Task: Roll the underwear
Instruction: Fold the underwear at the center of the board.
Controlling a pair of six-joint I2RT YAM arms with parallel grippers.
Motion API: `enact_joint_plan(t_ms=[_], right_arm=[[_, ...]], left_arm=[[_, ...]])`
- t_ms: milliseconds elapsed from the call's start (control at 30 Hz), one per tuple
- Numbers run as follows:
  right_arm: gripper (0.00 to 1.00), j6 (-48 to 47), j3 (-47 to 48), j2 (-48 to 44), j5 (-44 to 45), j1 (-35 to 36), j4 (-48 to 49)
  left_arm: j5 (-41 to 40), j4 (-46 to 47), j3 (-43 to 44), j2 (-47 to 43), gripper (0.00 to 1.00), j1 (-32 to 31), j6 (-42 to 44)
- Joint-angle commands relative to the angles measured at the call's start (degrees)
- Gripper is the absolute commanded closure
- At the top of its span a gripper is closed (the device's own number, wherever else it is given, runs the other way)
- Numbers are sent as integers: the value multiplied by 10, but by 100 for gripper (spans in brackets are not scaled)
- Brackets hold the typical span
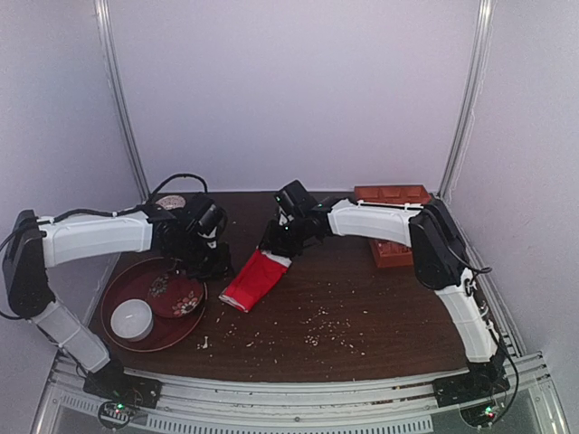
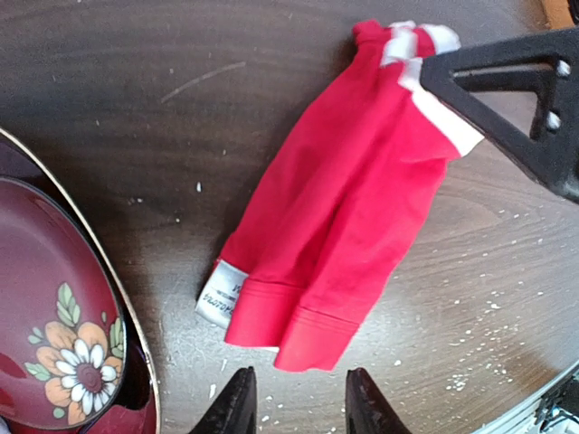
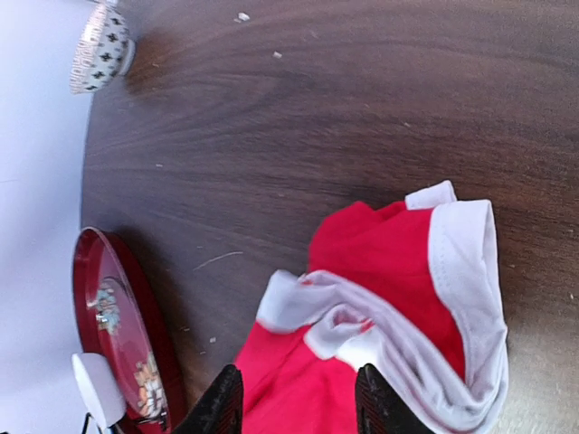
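Note:
The red underwear (image 1: 253, 282) lies stretched in a folded strip on the dark table, its white waistband end toward the back. In the left wrist view the underwear (image 2: 344, 208) has its hem and a white label just ahead of my left gripper (image 2: 294, 398), which is open with nothing between its fingers. In the right wrist view my right gripper (image 3: 298, 398) stands open above the bunched white waistband of the underwear (image 3: 389, 262), with red fabric lying under the gap. From above, the left gripper (image 1: 215, 268) is left of the cloth and the right gripper (image 1: 273, 248) is at its far end.
A round red tray (image 1: 113, 294) at the left holds a floral dish (image 1: 176, 297) and a white cup (image 1: 133, 318). A reddish-brown box (image 1: 391, 194) sits at the back right. Pale crumbs (image 1: 326, 325) scatter over the front. A small patterned bowl (image 3: 99, 50) stands farther back.

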Motion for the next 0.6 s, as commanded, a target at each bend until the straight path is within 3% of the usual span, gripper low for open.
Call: enact_joint_plan(t_ms=[0,167,367,567], right_arm=[[58,-17,-22,-69,-2,-4,18],[61,-29,-63,-103,-1,-8,27],[94,-38,-113,-112,-15,-12,37],[100,-35,-130,-98,-20,-15,48]], left_arm=[[-5,-20,29,-15,67,5,12],[35,30,12,-12,72,4,-1],[61,94,3,19,82,-12,-16],[68,125,7,84,93,-16,-23]])
